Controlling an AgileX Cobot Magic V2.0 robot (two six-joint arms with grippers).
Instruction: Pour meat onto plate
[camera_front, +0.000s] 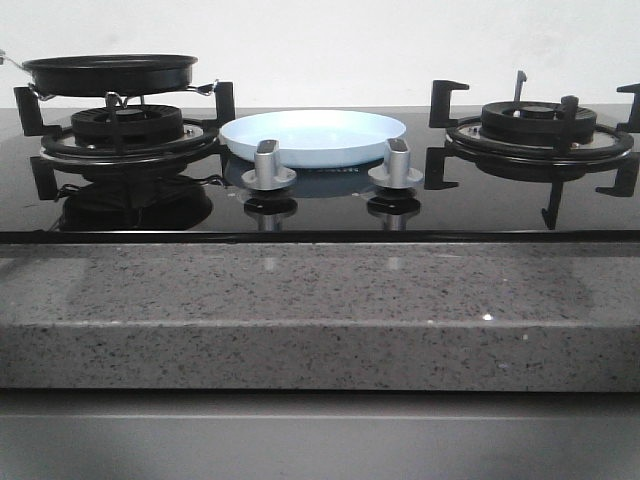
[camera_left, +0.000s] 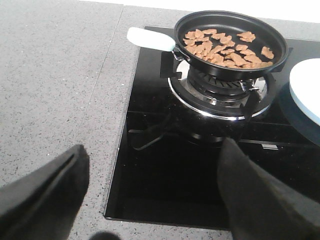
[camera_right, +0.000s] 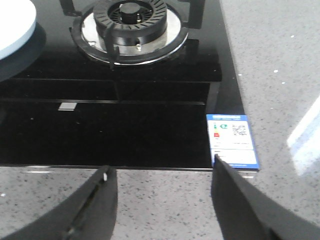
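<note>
Front view: the black pan (camera_front: 110, 72) sits on the left burner, the plate (camera_front: 312, 136) just beside it at mid-hob. Left wrist view: my left pincer (camera_left: 150, 195), spread and empty, faces the meat (camera_left: 223, 48) ahead; the pan's handle (camera_left: 150, 38) points leftward, making this arm nearer. Right wrist view: my right pincer (camera_right: 162, 200), spread, hangs over the counter (camera_right: 280, 60), well apart.
</note>
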